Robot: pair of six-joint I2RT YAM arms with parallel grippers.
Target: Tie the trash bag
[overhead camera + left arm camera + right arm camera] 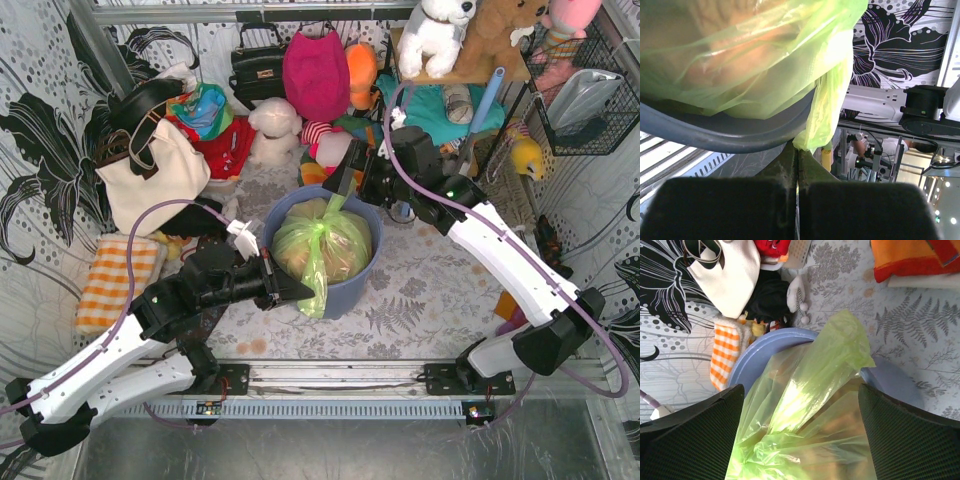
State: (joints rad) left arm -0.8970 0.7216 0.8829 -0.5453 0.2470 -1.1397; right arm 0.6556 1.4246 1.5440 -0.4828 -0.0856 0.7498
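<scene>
Lime-green trash bag sits in blue-grey bin, mid counter. Its near flap hangs over the rim, tip pinched in left tool, which is pressed together. Its far flap stands inside right tool, spread wide, nothing gripped. Risks: thin film slips or tears from that small pinch; far flap flops aside before right tool closes; hard pull tips bin.

Walls: white, black floral print, left and right. Worktop: pale cloth, grey fern pattern. Wire basket: black, hung upper right. Aluminium rail: near edge.
</scene>
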